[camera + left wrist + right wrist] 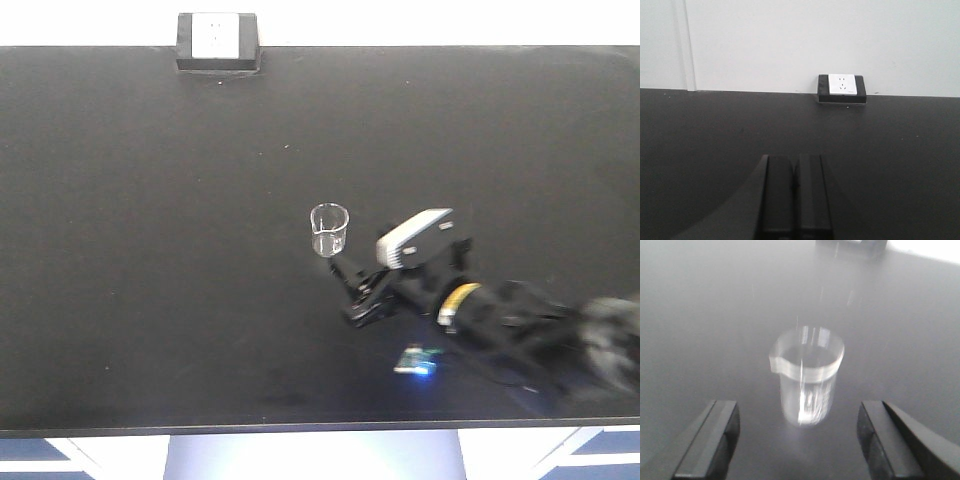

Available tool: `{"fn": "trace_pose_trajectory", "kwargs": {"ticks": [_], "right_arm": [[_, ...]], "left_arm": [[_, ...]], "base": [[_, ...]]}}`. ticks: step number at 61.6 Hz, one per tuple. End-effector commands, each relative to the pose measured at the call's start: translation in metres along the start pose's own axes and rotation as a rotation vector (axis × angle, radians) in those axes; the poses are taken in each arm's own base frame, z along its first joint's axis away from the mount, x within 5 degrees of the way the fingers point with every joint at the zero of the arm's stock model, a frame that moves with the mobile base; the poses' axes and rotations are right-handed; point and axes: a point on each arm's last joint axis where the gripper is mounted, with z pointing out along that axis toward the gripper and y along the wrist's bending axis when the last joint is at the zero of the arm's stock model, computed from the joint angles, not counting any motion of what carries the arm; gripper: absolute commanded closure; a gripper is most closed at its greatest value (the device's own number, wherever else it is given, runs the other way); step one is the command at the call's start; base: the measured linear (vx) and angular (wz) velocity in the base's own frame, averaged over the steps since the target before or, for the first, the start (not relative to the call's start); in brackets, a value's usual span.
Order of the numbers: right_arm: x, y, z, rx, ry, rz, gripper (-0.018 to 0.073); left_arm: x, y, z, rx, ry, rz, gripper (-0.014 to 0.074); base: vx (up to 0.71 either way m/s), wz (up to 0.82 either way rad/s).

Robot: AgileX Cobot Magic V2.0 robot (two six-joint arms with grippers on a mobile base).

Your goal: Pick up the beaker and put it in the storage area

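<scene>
While empty, right end effector (797,440) wide open, beaker (806,375) upright just beyond its fingers, untouched.

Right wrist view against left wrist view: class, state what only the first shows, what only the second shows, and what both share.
Only the right wrist view shows the beaker, upright on the bench, with the right gripper open just short of it, fingers apart on either side. Only the left wrist view shows the left gripper shut, holding nothing. Both show the white wall, the black bench top and the socket box at its far edge, cut off in the right wrist view.
</scene>
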Motion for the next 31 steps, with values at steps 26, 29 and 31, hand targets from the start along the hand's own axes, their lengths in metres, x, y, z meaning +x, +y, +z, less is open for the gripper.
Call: {"fn": "trace_pose_trajectory", "kwargs": {"ticks": [26, 29, 31], "right_arm": [[-0.097, 0.002, -0.136, 0.084, -0.134, -0.034, 0.0008], [-0.097, 0.002, -0.143, 0.087, -0.132, -0.034, 0.0008], [-0.098, 0.003, -0.148, 0.088, -0.138, -0.035, 0.0008]], "left_arm": [[-0.001, -0.002, -0.001, 0.028, -0.078, -0.011, 0.0605], [-0.001, -0.002, -0.001, 0.028, -0.078, -0.011, 0.0605], [-0.001, -0.002, -0.001, 0.028, -0.078, -0.011, 0.0605]], "base": [[0.0, 0.0], [0.0, 0.0], [0.0, 0.0]]}}
